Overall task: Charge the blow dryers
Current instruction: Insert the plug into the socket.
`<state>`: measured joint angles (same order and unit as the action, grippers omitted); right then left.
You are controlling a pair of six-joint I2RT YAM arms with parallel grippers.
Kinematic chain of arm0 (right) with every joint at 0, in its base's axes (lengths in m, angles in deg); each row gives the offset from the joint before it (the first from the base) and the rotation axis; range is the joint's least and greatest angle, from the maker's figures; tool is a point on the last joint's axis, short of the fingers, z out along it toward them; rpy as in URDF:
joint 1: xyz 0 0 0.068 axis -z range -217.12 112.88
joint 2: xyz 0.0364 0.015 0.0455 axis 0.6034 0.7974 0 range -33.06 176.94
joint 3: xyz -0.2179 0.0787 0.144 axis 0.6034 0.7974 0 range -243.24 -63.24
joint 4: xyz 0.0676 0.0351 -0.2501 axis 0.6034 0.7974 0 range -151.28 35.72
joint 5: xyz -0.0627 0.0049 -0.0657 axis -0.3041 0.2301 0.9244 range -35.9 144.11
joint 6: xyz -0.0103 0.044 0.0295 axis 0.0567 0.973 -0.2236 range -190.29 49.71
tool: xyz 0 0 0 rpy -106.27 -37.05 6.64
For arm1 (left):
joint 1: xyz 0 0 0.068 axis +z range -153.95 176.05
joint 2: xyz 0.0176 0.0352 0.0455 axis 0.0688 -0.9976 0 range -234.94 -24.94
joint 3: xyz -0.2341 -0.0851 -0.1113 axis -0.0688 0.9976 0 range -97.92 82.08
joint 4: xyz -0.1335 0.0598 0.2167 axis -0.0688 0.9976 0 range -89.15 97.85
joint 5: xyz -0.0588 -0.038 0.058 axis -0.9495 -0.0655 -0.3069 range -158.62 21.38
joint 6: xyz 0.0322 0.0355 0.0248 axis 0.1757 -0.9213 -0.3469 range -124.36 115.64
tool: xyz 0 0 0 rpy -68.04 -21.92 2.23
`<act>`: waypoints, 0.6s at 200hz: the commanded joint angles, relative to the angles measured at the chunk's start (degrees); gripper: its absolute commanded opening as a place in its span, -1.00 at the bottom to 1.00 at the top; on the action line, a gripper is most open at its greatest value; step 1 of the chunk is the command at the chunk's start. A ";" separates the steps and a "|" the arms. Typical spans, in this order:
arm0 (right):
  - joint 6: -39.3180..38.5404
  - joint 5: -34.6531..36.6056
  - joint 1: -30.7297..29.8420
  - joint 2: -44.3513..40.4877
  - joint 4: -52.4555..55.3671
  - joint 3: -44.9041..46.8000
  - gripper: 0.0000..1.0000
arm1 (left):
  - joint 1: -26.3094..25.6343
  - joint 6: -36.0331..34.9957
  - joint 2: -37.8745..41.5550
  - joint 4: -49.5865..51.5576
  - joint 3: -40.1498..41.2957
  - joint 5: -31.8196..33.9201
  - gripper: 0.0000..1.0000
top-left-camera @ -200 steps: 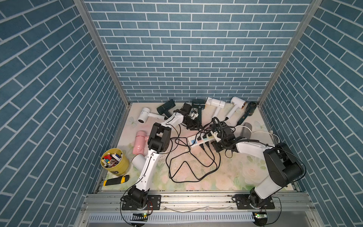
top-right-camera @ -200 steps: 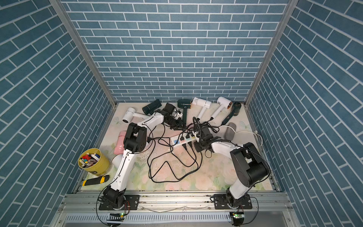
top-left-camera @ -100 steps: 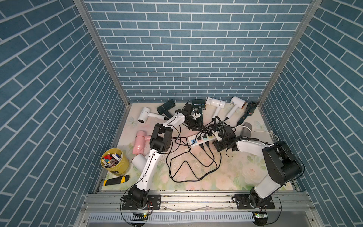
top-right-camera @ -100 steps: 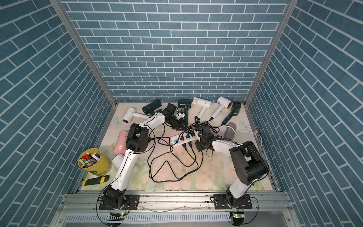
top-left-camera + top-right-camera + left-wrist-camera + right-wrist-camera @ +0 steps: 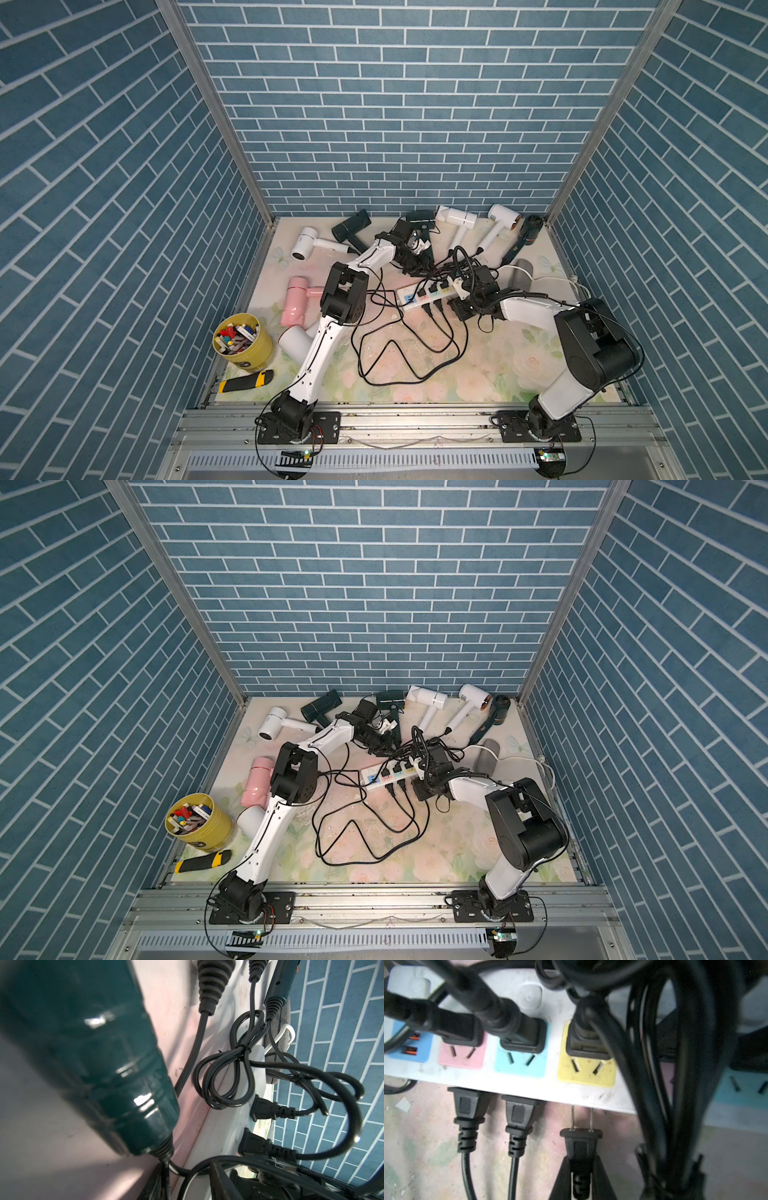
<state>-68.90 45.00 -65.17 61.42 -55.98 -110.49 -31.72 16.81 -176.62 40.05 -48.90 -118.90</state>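
Several blow dryers lie along the back of the mat, among them a white one (image 5: 307, 247) and a dark green one (image 5: 297, 299). The dark green one (image 5: 422, 218) fills the left wrist view (image 5: 93, 1059). My left gripper (image 5: 415, 264) (image 5: 187, 1184) sits at its handle end, fingers apart, with its black cord (image 5: 182, 1171) looping across the gap. My right gripper (image 5: 451, 306) (image 5: 581, 1176) is shut on a black plug (image 5: 580, 1142). The plug's two prongs point at the near side of the white power strip (image 5: 409, 297) (image 5: 529, 1084), below the yellow socket (image 5: 586, 1072).
Two plugs (image 5: 468, 1105) sit in the strip's side and five in its top sockets. Black cords (image 5: 399, 353) sprawl over the middle of the mat. A grey cylinder (image 5: 521, 274) lies at the right, and a yellow tub of pens (image 5: 243, 343) and a utility knife (image 5: 245, 381) at the front left.
My left gripper has shifted slightly to the right beside the dark green dryer. The right gripper stays at the strip with the plug.
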 commanded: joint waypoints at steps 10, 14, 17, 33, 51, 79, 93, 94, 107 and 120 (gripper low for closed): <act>-3.50 -0.63 0.19 -2.13 -4.97 0.62 -1.00 | -1.41 -1.74 -3.52 3.24 -0.25 -0.45 -0.18; -3.50 -0.65 0.19 -2.13 -5.25 0.71 -1.00 | -1.43 -1.75 -3.59 3.25 -0.32 -0.52 -0.19; -3.51 -0.72 0.19 -2.22 -5.36 0.79 -1.00 | -1.47 -1.82 -3.58 3.26 -0.26 -0.54 -0.19; -3.50 -0.63 0.19 -2.84 -6.21 1.34 -1.00 | -1.41 -2.06 -3.71 3.47 -0.27 -0.44 -0.18; -3.50 -0.68 0.19 -3.33 -6.61 1.62 -1.00 | -1.49 -2.07 -3.90 3.52 -0.25 -0.52 -0.19; -3.65 -0.75 0.19 -2.53 -6.46 1.11 -1.00 | -1.60 -2.05 -4.05 3.36 -0.25 -0.69 -0.19; -3.50 -0.85 0.15 -1.68 -6.21 0.54 -1.00 | -1.67 -2.09 -4.24 3.34 -0.44 -0.79 -0.19; -3.50 -0.84 0.17 -1.63 -6.15 0.47 -1.00 | -1.72 -2.09 -4.19 3.34 -0.43 -0.79 -0.19; -3.24 -0.16 0.19 -0.61 -5.05 -0.52 -1.00 | -1.69 -2.41 -4.32 3.76 -0.51 -0.82 -0.19; -2.91 0.63 0.19 0.04 -4.47 -1.18 -1.00 | -1.80 -2.77 -4.42 4.03 -0.51 -0.78 -0.19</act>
<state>-69.23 45.09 -65.17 60.50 -58.34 -109.31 -31.76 15.65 -177.21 40.25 -49.38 -120.00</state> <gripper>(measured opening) 0.144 0.407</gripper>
